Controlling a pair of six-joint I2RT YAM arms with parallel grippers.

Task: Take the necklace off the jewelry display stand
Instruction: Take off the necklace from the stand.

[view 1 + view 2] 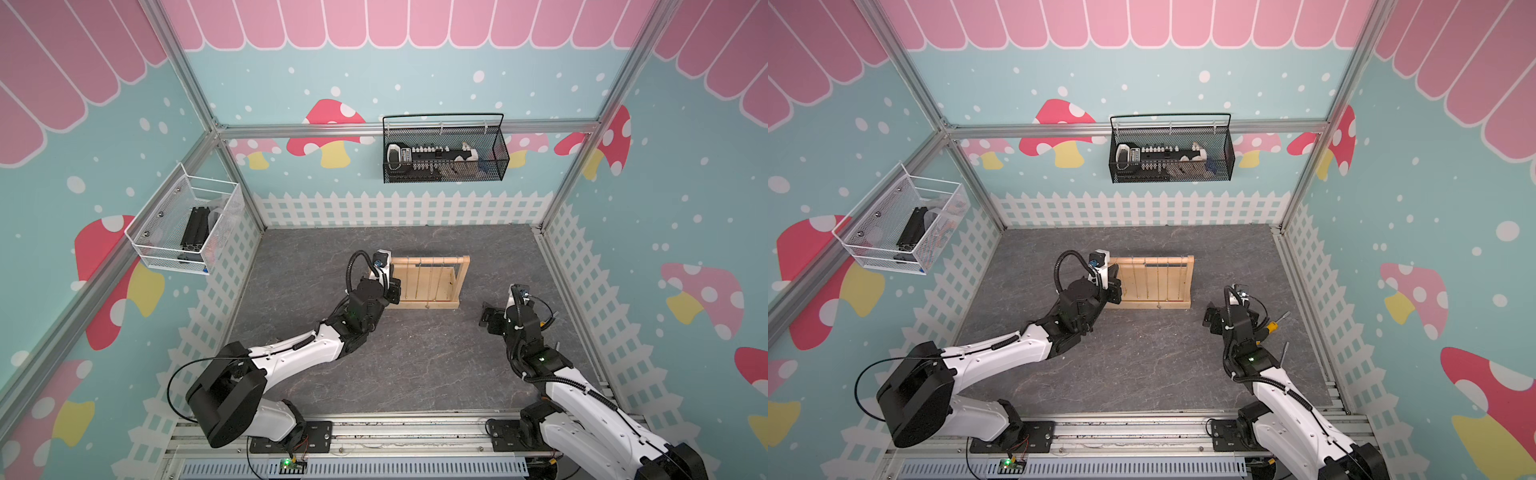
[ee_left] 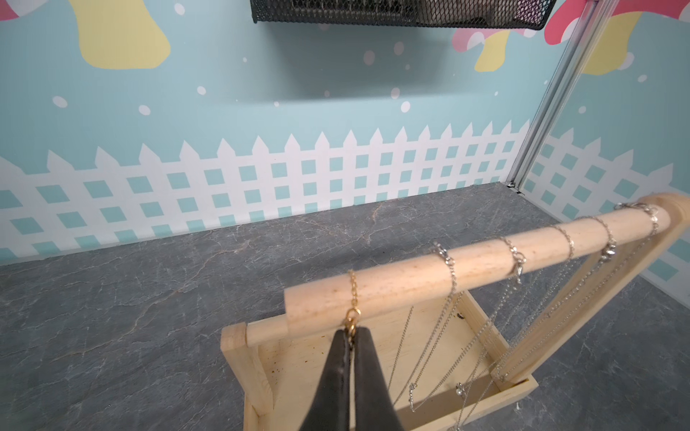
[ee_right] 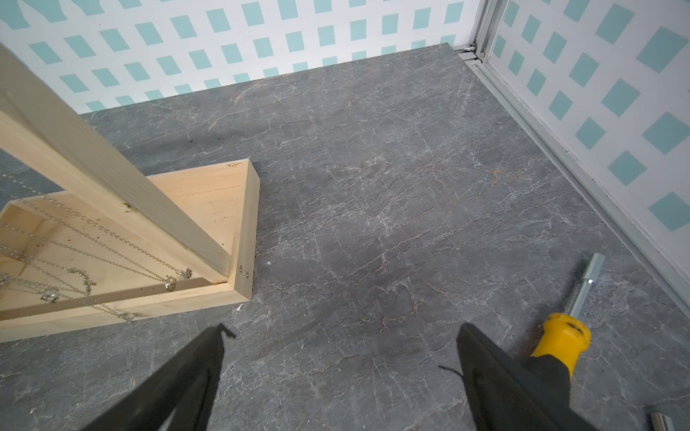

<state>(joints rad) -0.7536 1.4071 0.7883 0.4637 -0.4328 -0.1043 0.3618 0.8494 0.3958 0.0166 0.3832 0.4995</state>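
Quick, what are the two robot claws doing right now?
Left gripper: shut on the gold necklace.
Right gripper: open, holding nothing.

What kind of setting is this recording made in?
Probably a staged robot test cell, not a real shop: an aluminium frame carries printed mushroom wallpaper, and the left arm and right arm are mounted on a rail.

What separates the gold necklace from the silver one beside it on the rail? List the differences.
Colour: the gold necklace is yellow, the silver necklace pale grey. Grip: the left pincer is shut on the gold necklace just below the rail; the silver necklace hangs free. Place: the gold necklace sits nearest the rail's end, the silver necklace further in. Both drape over the rail.
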